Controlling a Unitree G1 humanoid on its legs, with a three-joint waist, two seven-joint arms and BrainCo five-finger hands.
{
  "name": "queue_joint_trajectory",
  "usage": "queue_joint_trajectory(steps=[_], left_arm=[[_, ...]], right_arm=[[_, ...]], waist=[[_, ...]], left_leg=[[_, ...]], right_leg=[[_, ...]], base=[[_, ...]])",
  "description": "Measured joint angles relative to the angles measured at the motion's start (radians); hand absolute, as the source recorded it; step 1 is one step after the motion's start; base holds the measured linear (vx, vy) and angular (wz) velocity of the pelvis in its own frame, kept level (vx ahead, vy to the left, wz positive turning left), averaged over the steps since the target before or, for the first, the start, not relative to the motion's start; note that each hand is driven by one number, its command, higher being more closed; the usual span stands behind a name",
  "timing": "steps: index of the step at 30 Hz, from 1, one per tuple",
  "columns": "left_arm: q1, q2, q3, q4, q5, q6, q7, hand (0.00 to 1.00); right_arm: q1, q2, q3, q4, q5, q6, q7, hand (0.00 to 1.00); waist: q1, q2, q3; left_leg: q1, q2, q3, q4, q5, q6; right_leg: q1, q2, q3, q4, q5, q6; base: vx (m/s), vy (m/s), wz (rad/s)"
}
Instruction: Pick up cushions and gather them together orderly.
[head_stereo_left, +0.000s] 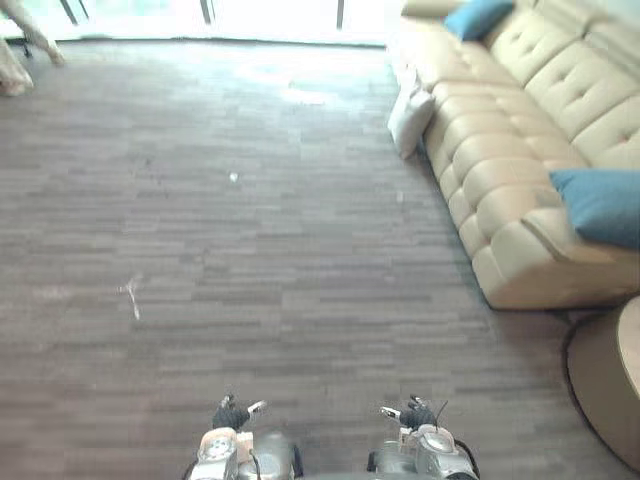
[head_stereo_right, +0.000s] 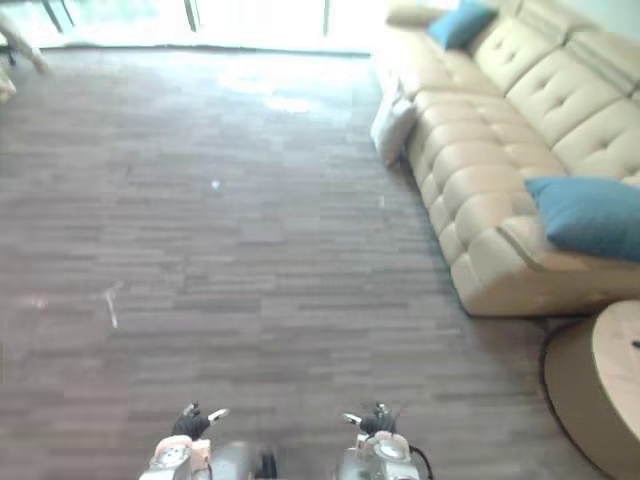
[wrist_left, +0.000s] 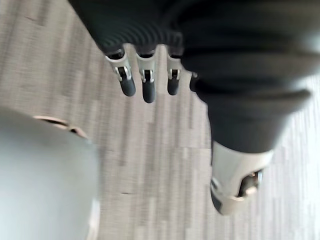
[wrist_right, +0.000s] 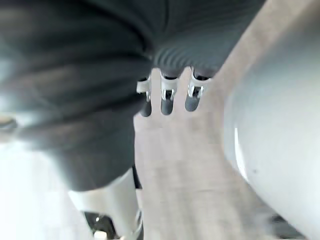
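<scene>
A white cushion (head_stereo_left: 410, 118) leans on the floor against the front of a long beige sofa (head_stereo_left: 500, 190) at the right. One blue cushion (head_stereo_left: 602, 206) lies on the sofa's near end. Another blue cushion (head_stereo_left: 478, 17) rests at its far end. My left hand (head_stereo_left: 232, 412) and right hand (head_stereo_left: 412, 412) hang low at the bottom edge, far from all the cushions. In the wrist views the left hand's fingers (wrist_left: 145, 82) and the right hand's fingers (wrist_right: 168, 97) are straight and hold nothing, with bare floor past them.
Dark wood-plank floor (head_stereo_left: 250, 250) stretches wide between me and the sofa. A round pale table (head_stereo_left: 630, 355) with a brown side stands at the lower right. Bright windows line the far wall. A pale object (head_stereo_left: 20, 55) sits at the far left.
</scene>
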Motion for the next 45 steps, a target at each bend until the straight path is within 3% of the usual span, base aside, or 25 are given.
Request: queue_joint_trajectory(steps=[2,4,5,6,7,10,11,12,14,15,18,21,22,23,25,27,28,29,31,35,38,39,41,43,45], left_arm=[[-0.003,0.0,-0.001,0.017,0.002,0.001,-0.001,0.0],[0.007,0.001,-0.004,0.018,0.003,0.002,-0.001,0.0],[0.015,0.0,-0.003,0.017,0.003,0.002,-0.001,0.0],[0.022,-0.014,-0.001,0.018,0.007,0.003,-0.002,0.0],[0.028,-0.036,0.0,0.018,0.016,0.001,-0.002,0.0],[0.027,-0.071,0.02,0.017,0.021,0.0,-0.002,0.0],[0.024,-0.075,0.042,0.005,0.022,0.001,-0.003,0.0],[0.025,-0.079,0.061,-0.009,0.021,0.0,-0.003,0.0],[0.03,-0.063,0.082,-0.045,0.022,-0.001,-0.001,0.0],[0.032,-0.042,0.077,-0.065,0.018,-0.006,-0.001,0.0],[0.028,-0.034,0.078,-0.105,-0.002,-0.025,-0.002,0.0],[0.03,-0.061,0.094,-0.128,-0.023,-0.033,-0.001,0.0],[0.03,-0.058,0.089,-0.129,-0.025,-0.038,-0.002,0.0],[0.03,-0.058,0.089,-0.13,-0.025,-0.038,-0.002,0.0],[0.026,-0.038,0.089,-0.126,-0.02,-0.037,-0.001,0.0],[0.017,-0.027,0.085,-0.105,-0.019,-0.034,0.001,0.0],[0.002,-0.015,0.068,-0.079,-0.018,-0.022,0.002,0.0],[-0.005,-0.008,0.067,-0.064,-0.017,-0.005,0.003,0.0],[0.006,-0.004,0.046,-0.019,-0.017,0.003,0.007,0.0],[-0.009,0.004,0.005,0.027,0.0,0.005,0.016,0.0],[0.007,0.011,-0.012,0.034,0.001,0.004,0.017,0.0],[0.023,0.017,-0.01,0.022,0.006,0.003,0.017,0.0],[0.031,-0.003,-0.007,0.018,0.024,0.003,0.016,0.0],[0.034,-0.034,0.003,0.015,0.032,0.002,0.016,0.0],[0.037,-0.072,0.048,-0.012,0.032,0.003,0.016,0.0]], right_arm=[[-0.007,-0.009,-0.003,-0.015,0.001,-0.001,0.001,0.0],[-0.006,-0.025,-0.003,-0.012,0.0,0.003,0.001,0.0],[0.0,-0.027,-0.003,-0.013,0.0,0.006,0.001,0.0],[0.011,-0.04,-0.006,-0.019,-0.001,0.009,0.0,0.0],[0.016,-0.053,-0.029,-0.024,0.001,0.009,0.0,0.0],[0.015,-0.071,-0.04,-0.052,-0.001,0.012,0.002,0.0],[0.015,-0.075,-0.036,-0.053,0.0,0.015,0.001,0.0],[0.015,-0.076,-0.031,-0.051,0.001,0.021,0.0,0.0],[0.015,-0.044,-0.022,-0.043,0.004,0.022,-0.003,0.0],[0.014,-0.022,-0.007,-0.03,0.005,0.022,-0.002,0.0],[-0.015,-0.011,0.009,0.035,0.006,0.028,-0.003,0.0],[-0.003,-0.01,0.012,0.035,0.005,0.027,-0.01,0.0],[0.0,-0.001,0.013,0.058,0.005,0.03,-0.011,0.0],[-0.001,0.002,0.013,0.061,0.005,0.03,-0.012,0.0],[0.015,0.018,0.011,0.068,0.002,0.03,-0.012,0.0],[0.011,0.016,0.01,0.069,0.001,0.03,-0.011,0.0],[0.01,0.016,0.009,0.068,0.0,0.028,-0.009,0.0],[0.008,0.014,0.009,0.058,0.0,0.019,-0.008,0.0],[0.007,0.005,0.011,0.022,-0.003,0.008,-0.007,0.0],[-0.005,-0.012,0.005,-0.005,-0.009,-0.001,-0.001,0.0],[-0.002,-0.034,0.001,0.001,-0.02,0.006,-0.001,0.0],[0.016,-0.033,0.0,-0.003,-0.018,0.008,0.0,0.0],[0.017,-0.032,-0.014,-0.02,-0.018,0.004,0.005,0.0],[0.017,-0.053,-0.027,-0.03,-0.022,0.008,0.008,0.0],[0.02,-0.069,-0.025,-0.047,-0.017,0.019,0.003,0.0]], waist=[[-0.013,0.004,0.002],[-0.029,0.002,0.005],[-0.035,0.001,0.005],[-0.048,0.013,0.001],[-0.045,0.046,-0.023],[-0.048,0.104,-0.028],[-0.046,0.119,-0.022],[-0.042,0.131,-0.012],[-0.031,0.103,0.006],[-0.028,0.062,0.005],[0.012,0.042,0.01],[0.04,0.058,0.005],[0.053,0.052,-0.007],[0.054,0.045,-0.009],[0.052,-0.006,-0.03],[0.051,-0.018,-0.025],[0.046,-0.033,-0.015],[0.041,-0.034,-0.004],[0.006,-0.004,0.001],[-0.013,-0.001,-0.001],[-0.045,-0.007,0.004],[-0.047,-0.031,-0.004],[-0.061,-0.003,-0.024],[-0.06,0.056,-0.04],[-0.049,0.114,-0.03]], left_leg=[[0.077,0.016,-0.007,-0.065,-0.003,-0.001],[0.171,0.014,-0.021,-0.125,-0.005,-0.005],[0.199,0.011,-0.034,-0.129,-0.014,-0.022],[0.251,0.018,-0.065,-0.124,-0.031,-0.048],[0.252,0.045,-0.074,-0.087,-0.022,-0.061],[0.121,0.105,-0.127,0.256,0.056,-0.117],[0.0,0.143,-0.148,0.525,0.255,-0.163],[-0.106,0.217,-0.123,0.757,0.3,-0.193],[-0.23,0.279,-0.048,0.927,0.179,-0.146],[-0.312,0.274,0.002,0.882,0.115,-0.12],[-0.463,0.196,0.076,0.471,0.045,-0.074],[-0.528,0.139,0.068,0.042,0.214,-0.095],[-0.532,0.118,0.05,0.084,0.322,-0.067],[-0.532,0.112,0.051,0.088,0.325,-0.062],[-0.525,0.061,0.055,0.172,0.232,0.019],[-0.475,0.042,0.064,0.187,0.18,0.022],[-0.396,0.017,0.068,0.177,0.13,0.022],[-0.3,0.001,0.067,0.154,0.088,0.024],[-0.134,0.0,0.065,0.065,0.05,0.017],[0.056,0.002,0.066,-0.078,0.019,-0.002],[0.19,-0.014,0.038,-0.164,-0.012,-0.057],[0.242,-0.038,0.008,-0.159,-0.032,-0.088],[0.26,-0.007,-0.04,-0.099,-0.038,-0.089],[0.175,0.063,-0.079,0.127,-0.029,-0.097],[-0.058,0.188,-0.103,0.663,0.221,-0.148]], right_leg=[[-0.082,0.052,-0.05,-0.247,0.031,0.006],[-0.093,0.11,-0.066,-0.616,0.175,0.005],[-0.09,0.114,-0.066,-0.662,0.194,-0.001],[-0.089,0.117,-0.038,-0.618,0.304,-0.067],[-0.132,0.111,-0.039,-0.49,0.286,-0.103],[-0.116,0.129,-0.068,-0.372,0.136,-0.11],[-0.056,0.154,-0.065,-0.386,0.089,-0.112],[0.038,0.193,-0.061,-0.436,0.069,-0.115],[0.204,0.215,-0.05,-0.531,0.042,-0.119],[0.301,0.213,-0.038,-0.616,0.043,-0.115],[0.452,0.189,0.009,-0.731,0.053,-0.099],[0.559,0.172,0.04,-0.839,-0.007,-0.012],[0.586,0.152,0.077,-0.843,-0.027,-0.01],[0.586,0.145,0.081,-0.841,-0.03,-0.011],[0.523,0.064,0.147,-0.654,0.011,-0.013],[0.455,0.031,0.172,-0.421,0.07,0.056],[0.35,-0.007,0.196,-0.135,0.151,0.085],[0.271,-0.024,0.19,0.074,0.149,0.073],[0.166,-0.025,0.091,0.153,0.081,0.032],[-0.054,0.009,-0.085,-0.172,0.041,0.011],[-0.098,0.09,-0.102,-0.617,0.194,0.001],[-0.107,0.101,-0.076,-0.619,0.206,-0.056],[-0.142,0.098,-0.042,-0.465,0.28,-0.116],[-0.122,0.122,-0.083,-0.41,0.194,-0.121],[-0.007,0.204,-0.078,-0.443,0.106,-0.143]], base=[[0.66,-0.006,0.27],[0.69,-0.077,0.5],[0.77,-0.122,0.65],[0.96,-0.171,0.48],[0.96,-0.187,0.34],[0.72,-0.178,0.09],[0.74,-0.173,-0.05],[0.72,-0.118,-0.1],[0.77,-0.101,-0.05],[0.68,-0.105,-0.02],[0.64,-0.018,-0.47],[0.67,0.201,-0.76],[0.85,0.348,-0.56],[0.74,0.312,-0.41],[0.72,0.31,-0.09],[0.61,0.274,0.11],[0.64,0.235,0.06],[0.75,0.265,0.0],[0.63,0.146,0.05],[0.66,0.058,0.08],[0.67,-0.046,0.45],[0.8,-0.103,0.56],[0.8,-0.159,0.5],[0.83,-0.225,0.31],[0.89,-0.197,-0.1]])
